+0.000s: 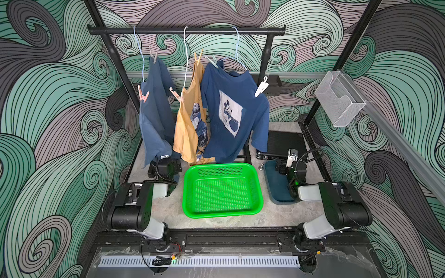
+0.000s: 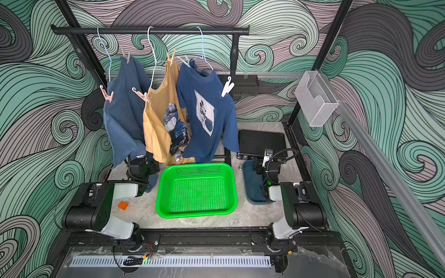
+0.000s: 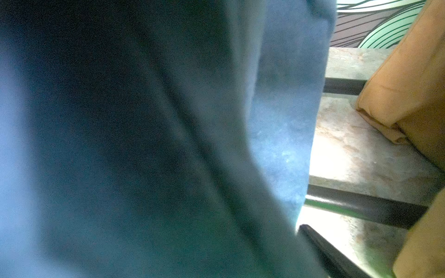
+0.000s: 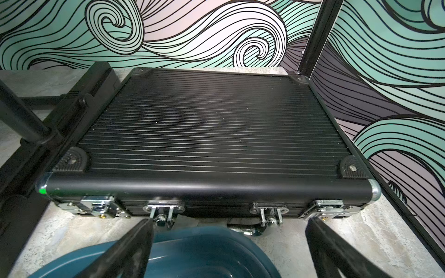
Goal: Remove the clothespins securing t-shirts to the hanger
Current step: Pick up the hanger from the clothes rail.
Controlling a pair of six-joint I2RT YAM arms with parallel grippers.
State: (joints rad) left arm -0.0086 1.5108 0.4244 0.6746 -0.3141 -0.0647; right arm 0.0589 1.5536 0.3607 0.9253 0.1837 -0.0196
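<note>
Sitting low over the desk (image 1: pixel 168 211), left tool (image 1: pixel 171 166) and right tool (image 4: pixel 230 222) are gaping empty; clothespins (image 1: pixel 144 95) are pinching t-shirts (image 1: pixel 231 108) high above them, so the first removal is needing an upward reach.

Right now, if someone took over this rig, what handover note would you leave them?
Left gripper: open, low at the blue shirt's hem, cloth over its camera.
Right gripper: open, empty, above the teal tray.
All six clothespins are clipped: grey and pink on the blue shirt, tan and pink on the mustard shirt, teal and white on the navy shirt.
Done: nothing; green basket holds none.
Left: unclip all six.
</note>
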